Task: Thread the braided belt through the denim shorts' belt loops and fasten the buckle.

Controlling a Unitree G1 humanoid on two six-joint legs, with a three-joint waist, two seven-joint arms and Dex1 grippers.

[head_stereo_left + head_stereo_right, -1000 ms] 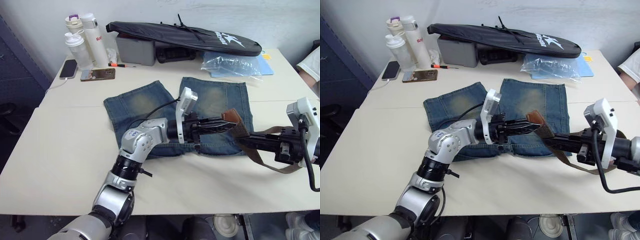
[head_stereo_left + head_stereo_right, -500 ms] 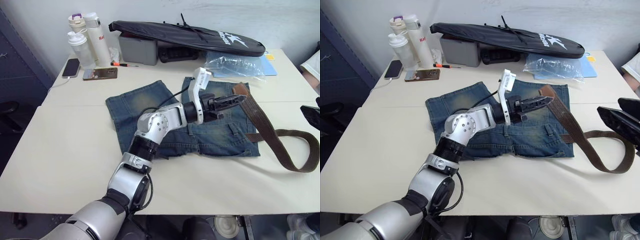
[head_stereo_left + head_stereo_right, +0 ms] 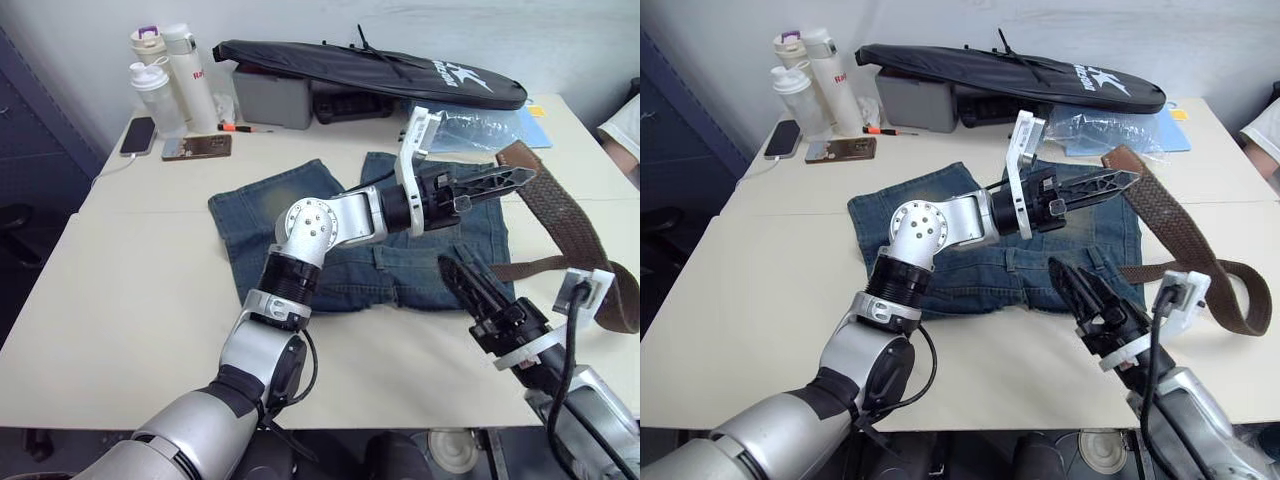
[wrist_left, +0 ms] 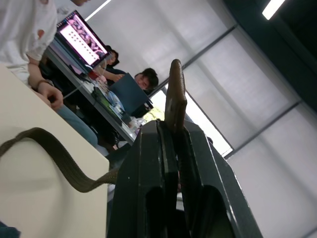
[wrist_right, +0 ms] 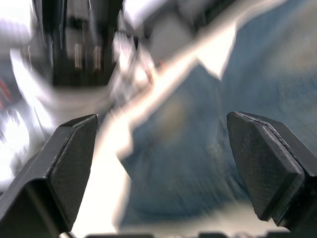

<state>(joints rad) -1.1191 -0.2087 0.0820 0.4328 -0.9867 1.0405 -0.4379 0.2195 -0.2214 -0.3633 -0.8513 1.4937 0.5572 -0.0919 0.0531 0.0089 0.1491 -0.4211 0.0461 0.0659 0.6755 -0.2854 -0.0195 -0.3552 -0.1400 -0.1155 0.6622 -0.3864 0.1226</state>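
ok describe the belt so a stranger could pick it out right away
On the cream table lie faded blue denim shorts. Off their right edge runs a long brown braided belt, its smooth leather end pinched in the left hand. Nothing else nearby is narrow, woven and brown.

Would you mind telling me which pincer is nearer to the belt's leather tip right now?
Left. The left pincer is shut on the braided belt right at its leather tip, lifted above the denim shorts. The right pincer is open, apart, over the shorts' waistband.

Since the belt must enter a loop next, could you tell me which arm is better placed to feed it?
Probably the left: the left gripper grips the belt over the shorts; the right gripper is open.
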